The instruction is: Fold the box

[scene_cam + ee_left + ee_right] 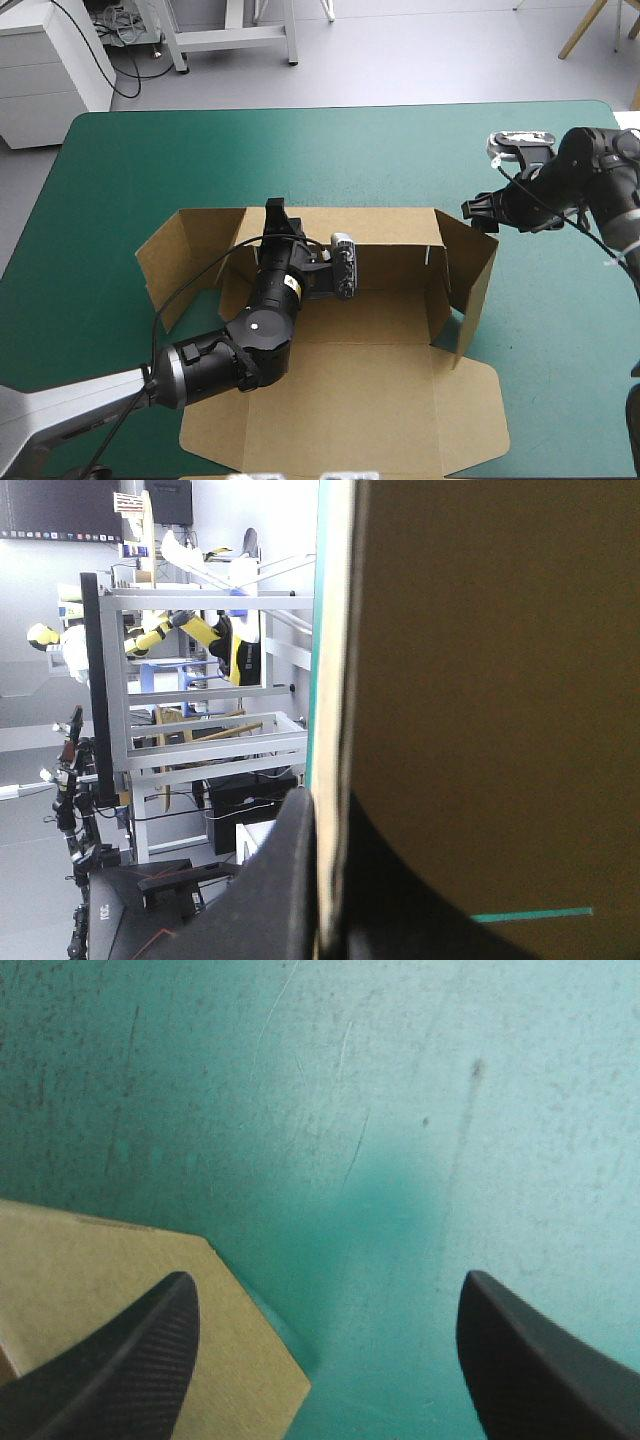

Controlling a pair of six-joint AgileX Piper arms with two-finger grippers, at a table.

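The brown box [370, 350] lies in the middle of the table with its floor flat, its back wall up and both side flaps raised. My left gripper [275, 212] reaches over the floor to the back wall's top edge, left of its middle. It is shut on that edge, and the board [480, 680] fills the right half of the left wrist view with one black finger [285, 880] on its outer face. My right gripper [481, 212] hovers just outside the right flap's far upper corner. Its fingers stand open [328, 1282] with a corner of the board [100, 1270] under one of them.
The box's front panel [340, 420] lies flat toward the near edge, with small tabs at its sides. The bare teal-green cover [330, 150] stretches behind the back wall and to the right of the box [560, 330].
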